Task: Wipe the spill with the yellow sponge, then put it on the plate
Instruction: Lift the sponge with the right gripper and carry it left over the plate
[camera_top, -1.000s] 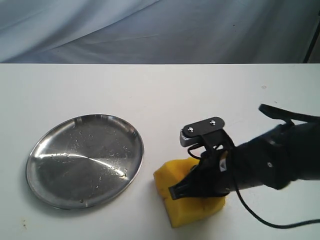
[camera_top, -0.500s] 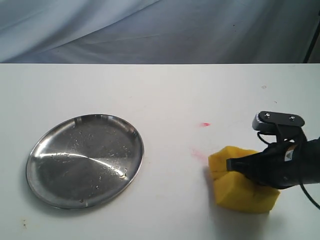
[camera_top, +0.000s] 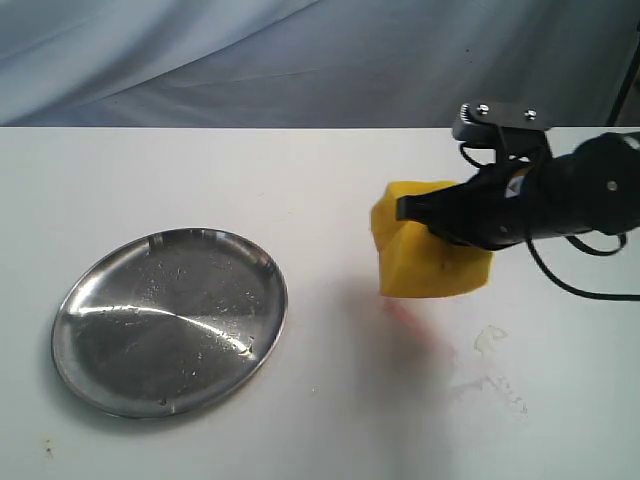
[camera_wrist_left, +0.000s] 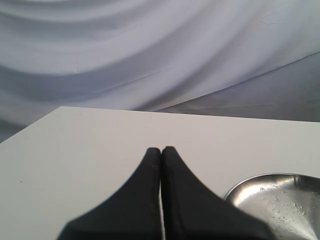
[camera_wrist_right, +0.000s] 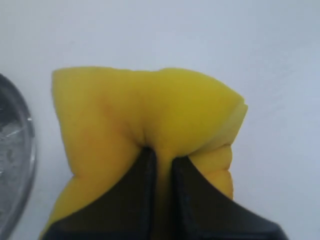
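My right gripper (camera_top: 420, 212) (camera_wrist_right: 162, 157) is shut on the yellow sponge (camera_top: 425, 262) (camera_wrist_right: 145, 110), squeezing it so the foam bulges around the fingers. The sponge hangs above the white table, right of centre. Below it lies a faint pinkish smear (camera_top: 410, 318) and thin wet traces of the spill (camera_top: 490, 365). The round silver plate (camera_top: 100, 290) sits at the left, apart from the sponge; its rim (camera_wrist_right: 27, 150) shows in the right wrist view. My left gripper (camera_wrist_left: 161, 150) is shut with nothing in it, held above the table, well away from the plate.
The white table (camera_top: 200, 170) runs back to a grey draped cloth (camera_top: 300, 60). A black cable (camera_top: 590, 290) loops below the right arm. A few small dark specks (camera_top: 45, 445) mark the table near the front left corner.
The right gripper has carried the sponge from the front of the table, first rightward and then up and back, lifting it off the surface. A faint smear now shows where it passed.
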